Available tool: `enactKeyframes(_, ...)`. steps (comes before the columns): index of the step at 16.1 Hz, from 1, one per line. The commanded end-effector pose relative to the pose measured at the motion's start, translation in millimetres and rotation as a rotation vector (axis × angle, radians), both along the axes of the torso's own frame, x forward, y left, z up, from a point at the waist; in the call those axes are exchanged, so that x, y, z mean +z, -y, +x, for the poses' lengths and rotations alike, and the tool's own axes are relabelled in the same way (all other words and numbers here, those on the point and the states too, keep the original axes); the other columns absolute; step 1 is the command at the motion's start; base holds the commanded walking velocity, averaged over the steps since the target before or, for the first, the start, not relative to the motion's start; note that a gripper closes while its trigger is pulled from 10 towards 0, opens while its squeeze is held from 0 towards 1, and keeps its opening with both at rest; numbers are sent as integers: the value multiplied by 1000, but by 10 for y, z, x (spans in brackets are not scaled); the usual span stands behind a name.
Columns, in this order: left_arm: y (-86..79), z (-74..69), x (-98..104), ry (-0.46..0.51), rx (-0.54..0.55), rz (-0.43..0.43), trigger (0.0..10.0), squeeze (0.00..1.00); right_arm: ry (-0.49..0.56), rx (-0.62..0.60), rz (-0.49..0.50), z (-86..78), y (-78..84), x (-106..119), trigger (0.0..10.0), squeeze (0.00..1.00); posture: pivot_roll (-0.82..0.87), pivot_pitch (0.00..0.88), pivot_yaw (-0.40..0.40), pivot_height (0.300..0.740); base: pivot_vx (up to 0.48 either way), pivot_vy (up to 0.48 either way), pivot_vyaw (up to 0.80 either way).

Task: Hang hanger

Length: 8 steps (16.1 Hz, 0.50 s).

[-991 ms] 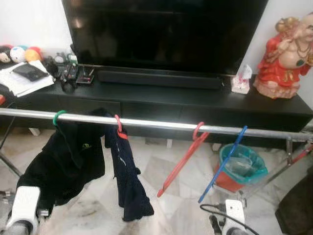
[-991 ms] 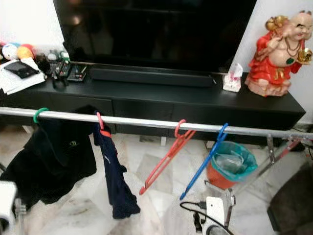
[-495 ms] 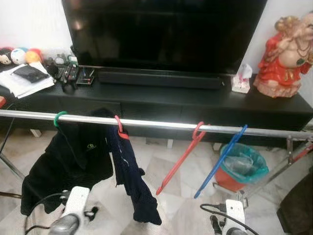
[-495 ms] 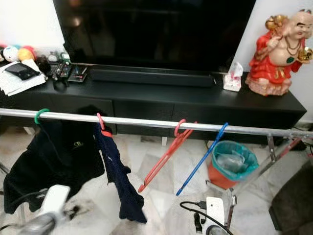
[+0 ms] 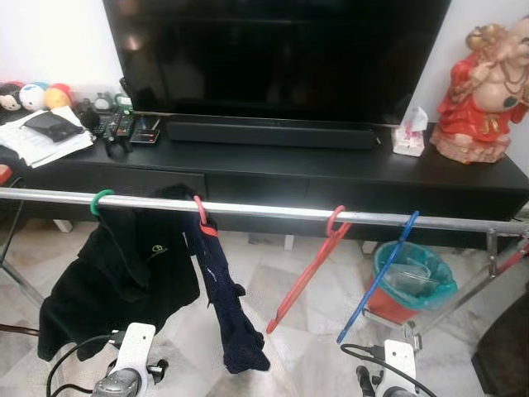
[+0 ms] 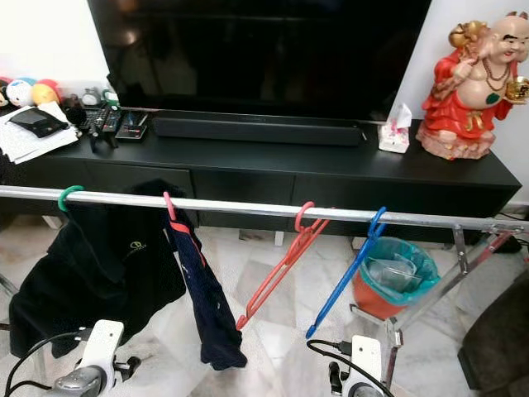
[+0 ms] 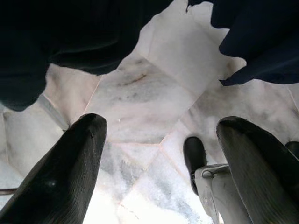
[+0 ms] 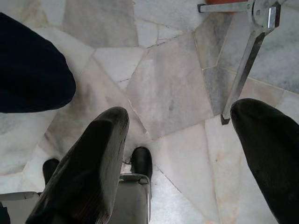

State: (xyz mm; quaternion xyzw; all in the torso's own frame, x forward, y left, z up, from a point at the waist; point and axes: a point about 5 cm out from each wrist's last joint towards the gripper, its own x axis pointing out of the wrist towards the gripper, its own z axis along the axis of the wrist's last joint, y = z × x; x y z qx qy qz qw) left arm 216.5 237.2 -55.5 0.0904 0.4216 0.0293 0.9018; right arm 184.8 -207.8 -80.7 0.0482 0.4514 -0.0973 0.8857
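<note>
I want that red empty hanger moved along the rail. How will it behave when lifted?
The red hanger looks like thin plastic, so probably light and stiff. It hangs tilted from one hook on the rail, so it will likely swing and may slip off. Both grippers are low and open.

Silver rail (image 5: 264, 210), green hook (image 5: 100, 198), black jacket (image 5: 124, 273), navy garment (image 5: 225, 306), red hanger (image 5: 307, 273), blue hanger (image 5: 378, 277), teal-lined orange bin (image 5: 409, 277), grey-veined white marble floor (image 8: 168, 88), black fingers (image 7: 60, 177), red statue (image 5: 483, 83).

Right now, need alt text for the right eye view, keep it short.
A silver clothes rail crosses the view, carrying a green hanger with a black garment, a pink hanger with a navy garment, and bare red hanger and blue hanger. Behind stands a black TV unit.
</note>
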Motion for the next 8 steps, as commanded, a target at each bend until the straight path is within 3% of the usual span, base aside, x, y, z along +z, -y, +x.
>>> enactKeyframes(1, -21, -33, -17, -6, 26, -8, 10000, 0, -8, -14, 4, -7, -4, -6, 10000, 0, 50, 0, -21, 740, 0, 0, 0)
enactKeyframes(8, -39, -98, -51, -18, 43, -10, 10000, 0, -19, -2, 2, -15, -8, -12, 10000, 0, 49, 0, -22, 740, 0, 0, 0)
